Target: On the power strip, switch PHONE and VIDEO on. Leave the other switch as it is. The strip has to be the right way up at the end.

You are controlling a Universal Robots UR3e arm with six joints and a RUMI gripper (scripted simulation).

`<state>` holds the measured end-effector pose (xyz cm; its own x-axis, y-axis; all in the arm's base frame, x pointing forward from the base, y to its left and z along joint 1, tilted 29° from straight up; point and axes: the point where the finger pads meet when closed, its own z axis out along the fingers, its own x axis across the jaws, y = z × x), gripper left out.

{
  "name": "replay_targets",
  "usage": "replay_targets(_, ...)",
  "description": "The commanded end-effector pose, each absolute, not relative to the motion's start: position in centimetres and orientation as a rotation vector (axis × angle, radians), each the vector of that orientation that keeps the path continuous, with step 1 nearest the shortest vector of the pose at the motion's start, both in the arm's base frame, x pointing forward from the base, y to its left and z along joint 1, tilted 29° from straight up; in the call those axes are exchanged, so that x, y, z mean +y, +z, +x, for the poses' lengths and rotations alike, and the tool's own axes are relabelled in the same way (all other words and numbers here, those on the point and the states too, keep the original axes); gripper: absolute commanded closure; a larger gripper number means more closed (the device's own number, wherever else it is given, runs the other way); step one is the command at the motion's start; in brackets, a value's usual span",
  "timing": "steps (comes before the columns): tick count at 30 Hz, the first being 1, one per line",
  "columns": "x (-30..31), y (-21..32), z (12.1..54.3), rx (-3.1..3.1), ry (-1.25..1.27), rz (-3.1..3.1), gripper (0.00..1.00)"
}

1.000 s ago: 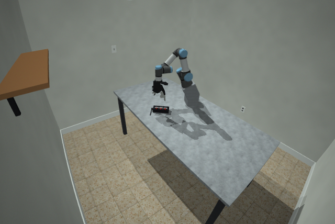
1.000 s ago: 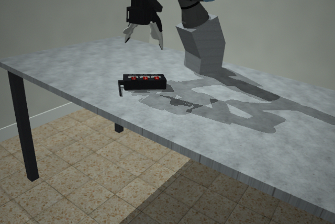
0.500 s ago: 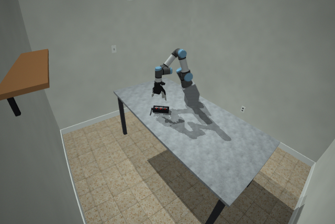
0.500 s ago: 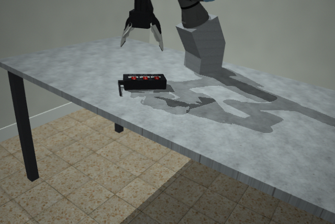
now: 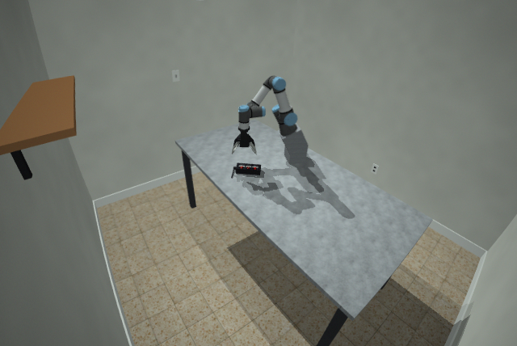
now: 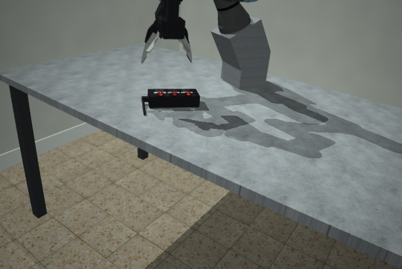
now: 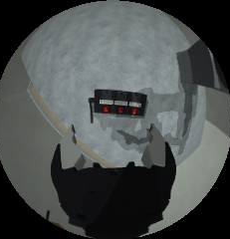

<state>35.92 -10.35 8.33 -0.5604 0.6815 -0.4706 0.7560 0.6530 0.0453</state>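
A black power strip (image 6: 173,97) lies flat on the grey table near its front edge, top face up, with three red switches in a row under small white labels. It also shows in the top view (image 5: 248,169) and in the wrist view (image 7: 119,103). The label text is too small to read. A short black cord stub (image 6: 144,105) sticks out at its left end. My gripper (image 6: 166,52) hangs open and empty well above the table, behind the strip, fingers pointing down; it shows in the top view (image 5: 244,149) and in the wrist view (image 7: 114,135).
The arm's grey base block (image 6: 243,54) stands on the table to the right of the gripper. The table's front edge (image 6: 107,127) runs close to the strip. A brown wall shelf (image 5: 39,114) hangs far to the left.
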Motion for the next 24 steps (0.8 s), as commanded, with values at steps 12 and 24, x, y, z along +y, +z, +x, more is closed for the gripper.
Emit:
replay_targets(12,-12.0,7.4,37.2,2.672,-0.391,0.381,0.0)
replay_targets(24,-12.4,6.8,37.7,2.738,-0.491,-0.068,0.0)
